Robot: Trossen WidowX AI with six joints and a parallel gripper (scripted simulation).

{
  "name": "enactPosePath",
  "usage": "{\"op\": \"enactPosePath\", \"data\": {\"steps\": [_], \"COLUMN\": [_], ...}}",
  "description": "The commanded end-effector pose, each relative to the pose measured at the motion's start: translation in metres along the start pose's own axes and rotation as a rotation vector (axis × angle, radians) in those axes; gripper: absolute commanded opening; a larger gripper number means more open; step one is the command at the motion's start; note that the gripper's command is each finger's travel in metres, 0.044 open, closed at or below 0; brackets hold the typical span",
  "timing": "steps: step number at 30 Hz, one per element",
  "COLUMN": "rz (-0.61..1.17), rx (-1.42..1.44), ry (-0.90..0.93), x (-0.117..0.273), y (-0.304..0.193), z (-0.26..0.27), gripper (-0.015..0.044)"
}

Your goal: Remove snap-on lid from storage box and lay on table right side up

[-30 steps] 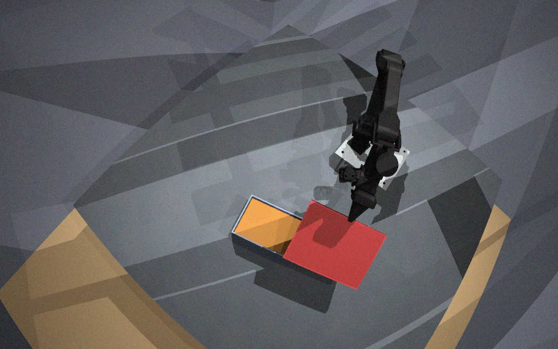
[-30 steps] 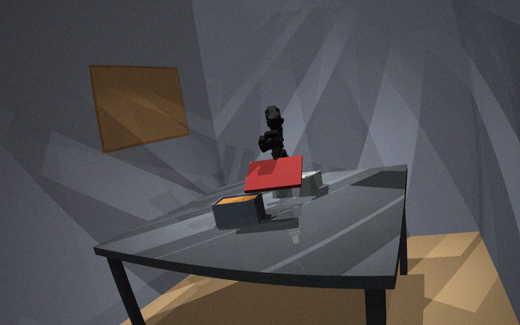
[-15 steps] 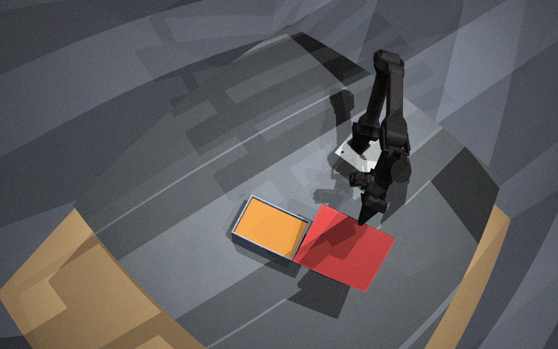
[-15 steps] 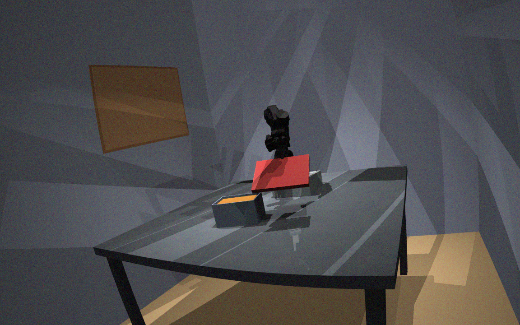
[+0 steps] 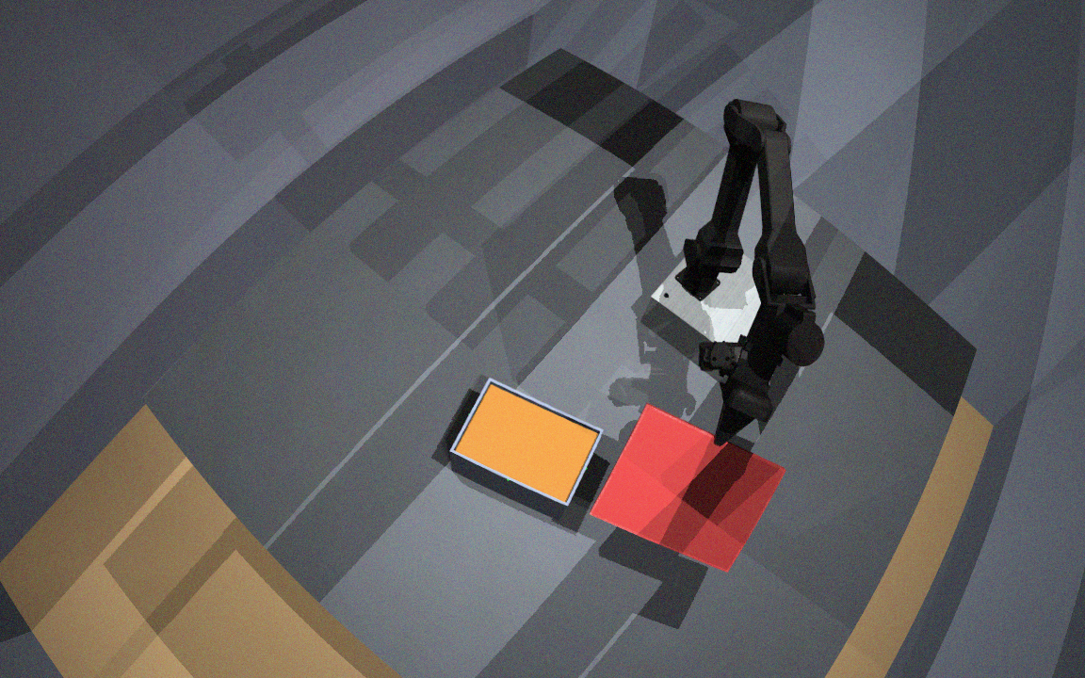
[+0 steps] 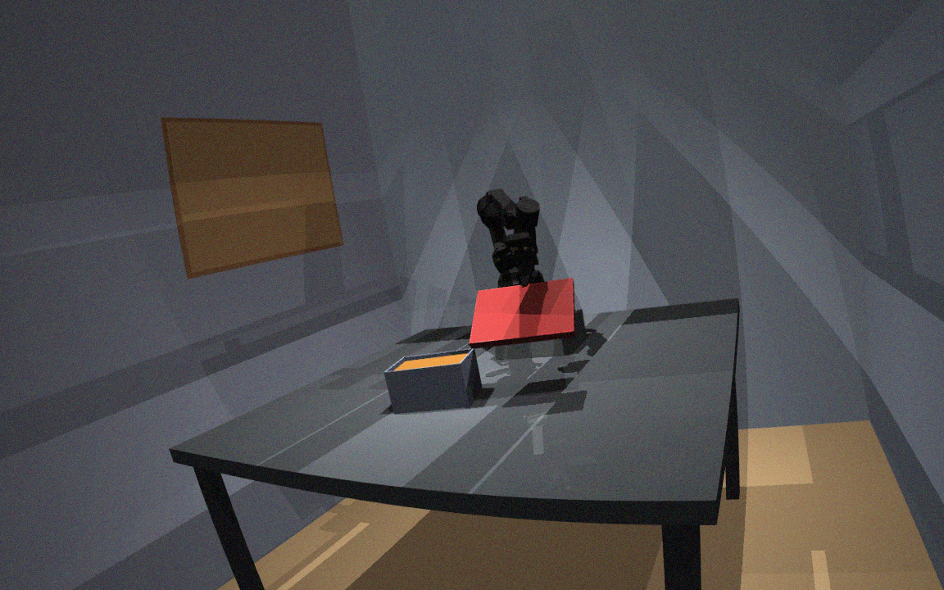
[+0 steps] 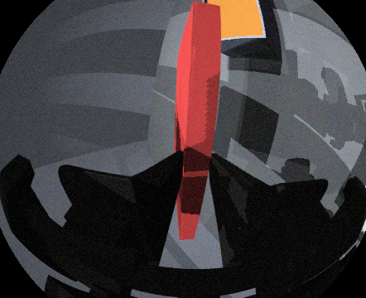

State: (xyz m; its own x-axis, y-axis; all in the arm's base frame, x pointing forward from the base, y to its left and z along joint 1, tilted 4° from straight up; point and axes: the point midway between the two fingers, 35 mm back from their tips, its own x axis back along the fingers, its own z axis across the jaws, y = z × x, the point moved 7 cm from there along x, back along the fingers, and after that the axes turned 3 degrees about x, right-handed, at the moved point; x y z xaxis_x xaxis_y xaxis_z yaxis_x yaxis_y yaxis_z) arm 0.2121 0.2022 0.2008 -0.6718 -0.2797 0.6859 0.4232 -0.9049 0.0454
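Observation:
The red lid (image 5: 655, 480) (image 6: 499, 319) (image 7: 205, 66) hangs in the air to the right of the box in the top and exterior views. It is tilted, its far edge up and its near edge lower, with its broad smooth face showing. My gripper (image 5: 721, 440) (image 6: 524, 284) (image 7: 196, 158) is shut on the lid's far long edge. The storage box (image 5: 510, 491) (image 6: 428, 388) (image 7: 249, 50) is dark blue-grey with a pale rim and stands upright and open on the table (image 5: 412, 556) (image 6: 578, 455). Its orange inside (image 5: 526, 443) (image 6: 431, 361) (image 7: 238, 18) shows. The lid's underside is hidden in the top and exterior views.
A white block (image 5: 735, 322) stands beneath the arm, behind the lid; the lid mostly hides it in the exterior view. The table's near edge (image 6: 460, 506) runs across that view. A brown board (image 6: 255, 194) hangs on the wall, away from the arm.

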Motion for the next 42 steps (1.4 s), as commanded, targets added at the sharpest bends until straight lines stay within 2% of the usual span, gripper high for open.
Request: {"op": "enactPosePath", "data": {"steps": [1, 42], "rz": [-0.001, 0.004], "rx": [-0.009, -0.014], "ry": [0.015, 0.014], "x": [0.002, 0.007], "y": [-0.007, -0.088], "z": [0.005, 0.006], "gripper": [0.0, 0.0]}}
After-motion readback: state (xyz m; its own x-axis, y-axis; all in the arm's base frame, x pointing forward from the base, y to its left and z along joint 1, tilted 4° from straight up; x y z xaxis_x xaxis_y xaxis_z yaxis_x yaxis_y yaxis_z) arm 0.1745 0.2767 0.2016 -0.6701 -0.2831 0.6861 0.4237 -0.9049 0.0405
